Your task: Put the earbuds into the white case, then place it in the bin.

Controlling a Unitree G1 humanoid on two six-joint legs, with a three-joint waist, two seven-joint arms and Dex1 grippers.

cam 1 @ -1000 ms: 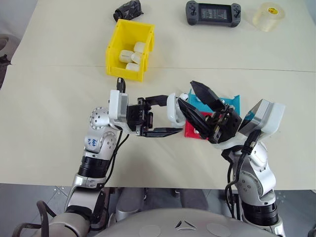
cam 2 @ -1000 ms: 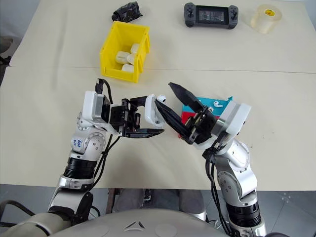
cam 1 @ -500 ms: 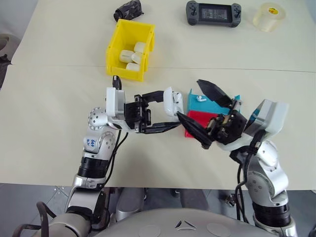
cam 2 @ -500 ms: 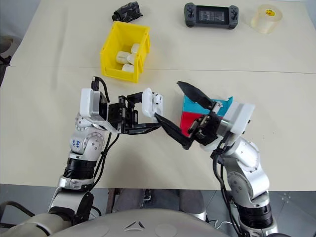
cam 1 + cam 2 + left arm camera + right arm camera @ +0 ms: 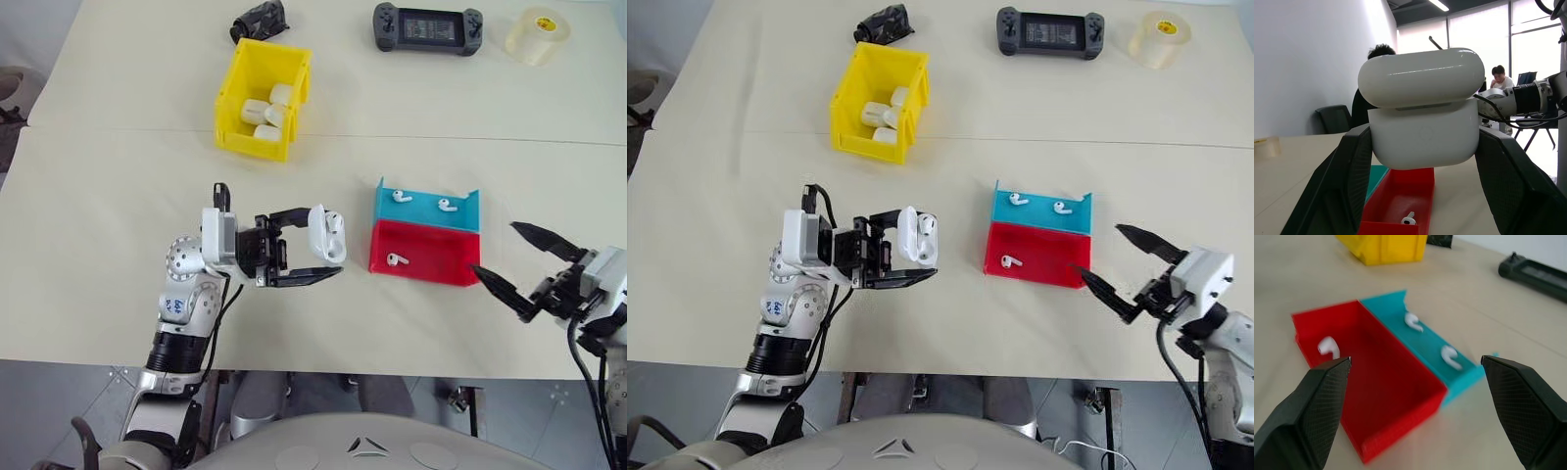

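Right of the trays my right gripper (image 5: pixel 509 264) hangs wide open and empty, so I'd pinch the red tray's (image 5: pixel 431 257) earbud (image 5: pixel 395 259) by its stem while the left gripper (image 5: pixel 323 245) clamps the open case (image 5: pixel 326 233) steady.

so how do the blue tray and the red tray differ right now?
Colour: blue tray versus red tray.
Contents: the blue tray holds two earbuds, the red tray one.
Position: the blue tray lies on the far side, the red tray nearer the robot.
Both are shallow, open, and sit side by side, touching.

no readable text or labels anywhere (a small blue mark on the arm is illegible)
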